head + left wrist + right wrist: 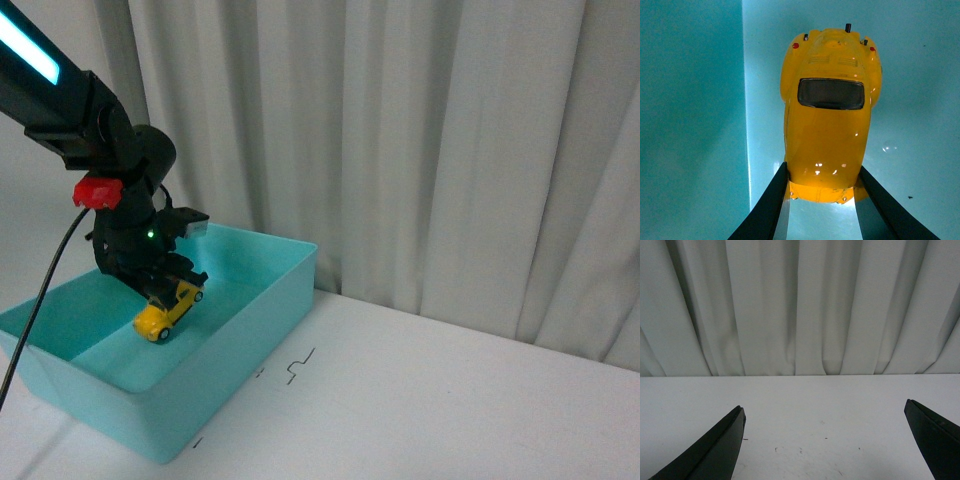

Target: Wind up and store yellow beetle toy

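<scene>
The left gripper [823, 172] has its jaws pinching the yellow beetle toy [827, 125] by the flanks at one end, the end opposite the red lamps. The hold sits only on that rounded, glossy end, so the car could slide out if the grip eases or the arm jolts.

The toy hangs tilted, lower end down, inside the teal bin [255, 325] at the near left of the white table [450, 400]. Whether its lower wheels touch the bin floor cannot be told. Released from above the floor, it could drop, bounce or tip onto its side. If its spring is wound, the wheels may drive it into a bin wall.

The right gripper [823, 407] is spread wide and empty above bare table, facing the curtain [800, 305], too far away to catch a slip.
</scene>
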Action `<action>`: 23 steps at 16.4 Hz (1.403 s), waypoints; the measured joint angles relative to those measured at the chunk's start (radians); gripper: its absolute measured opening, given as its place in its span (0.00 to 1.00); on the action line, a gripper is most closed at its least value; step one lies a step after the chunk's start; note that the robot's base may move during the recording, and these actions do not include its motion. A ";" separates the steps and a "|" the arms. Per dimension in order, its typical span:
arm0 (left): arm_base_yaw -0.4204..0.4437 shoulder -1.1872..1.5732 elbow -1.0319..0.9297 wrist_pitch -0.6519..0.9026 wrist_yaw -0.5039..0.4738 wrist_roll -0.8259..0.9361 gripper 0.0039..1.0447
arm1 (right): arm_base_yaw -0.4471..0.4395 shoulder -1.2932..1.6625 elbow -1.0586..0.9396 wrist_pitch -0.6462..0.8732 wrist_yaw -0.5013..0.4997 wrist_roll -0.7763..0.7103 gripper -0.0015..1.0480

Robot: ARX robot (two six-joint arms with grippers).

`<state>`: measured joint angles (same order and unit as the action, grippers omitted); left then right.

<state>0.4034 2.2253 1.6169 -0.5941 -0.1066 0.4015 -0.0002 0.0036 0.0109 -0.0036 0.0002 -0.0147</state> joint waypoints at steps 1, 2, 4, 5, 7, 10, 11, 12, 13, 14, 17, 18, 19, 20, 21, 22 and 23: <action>-0.001 0.007 0.000 0.009 -0.010 0.005 0.30 | 0.000 0.000 0.000 0.000 0.000 0.000 0.94; -0.002 0.013 0.000 0.016 -0.018 0.013 0.30 | 0.000 0.000 0.000 0.000 0.000 0.000 0.94; -0.013 0.030 0.002 0.019 -0.026 0.024 0.30 | 0.000 0.000 0.000 0.000 0.000 0.000 0.94; -0.017 0.031 0.004 0.022 -0.027 0.025 0.30 | 0.000 0.000 0.000 0.000 0.000 0.000 0.94; -0.024 0.031 0.004 0.025 -0.018 0.023 0.31 | 0.000 0.000 0.000 0.000 0.000 0.000 0.94; -0.027 0.031 0.005 0.029 0.007 0.024 0.63 | 0.000 0.000 0.000 0.000 0.000 0.000 0.94; -0.027 0.031 0.005 0.027 0.019 0.024 0.74 | 0.000 0.000 0.000 0.000 0.000 0.000 0.94; -0.027 0.031 0.004 0.023 0.034 0.024 0.84 | 0.000 0.000 0.000 0.000 0.000 0.000 0.94; -0.027 0.026 0.004 0.018 0.055 0.024 0.93 | 0.000 0.000 0.000 0.000 0.000 0.000 0.94; -0.027 0.004 -0.011 0.044 0.091 0.026 0.95 | 0.000 0.000 0.000 0.000 0.000 0.000 0.94; -0.021 -0.119 -0.074 0.119 0.192 0.052 0.94 | 0.000 0.000 0.000 0.000 0.000 0.000 0.94; -0.017 -0.167 -0.086 0.139 0.216 0.052 0.94 | 0.000 0.000 0.000 0.000 0.000 0.000 0.94; -0.011 -0.229 -0.106 0.157 0.250 0.052 0.94 | 0.000 0.000 0.000 0.000 0.000 0.000 0.94; -0.002 -0.331 -0.163 0.188 0.289 0.052 0.94 | 0.000 0.000 0.000 0.000 0.000 0.000 0.94; 0.008 -0.417 -0.233 0.216 0.320 0.056 0.94 | 0.000 0.000 0.000 0.000 0.000 0.000 0.94; 0.016 -0.508 -0.320 0.240 0.361 0.060 0.94 | 0.000 0.000 0.000 0.000 0.000 0.000 0.94; 0.023 -0.563 -0.372 0.256 0.384 0.060 0.94 | 0.000 0.000 0.000 0.000 0.000 0.000 0.94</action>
<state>0.4263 1.6623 1.2446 -0.3382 0.2771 0.4610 -0.0002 0.0036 0.0109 -0.0040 0.0002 -0.0143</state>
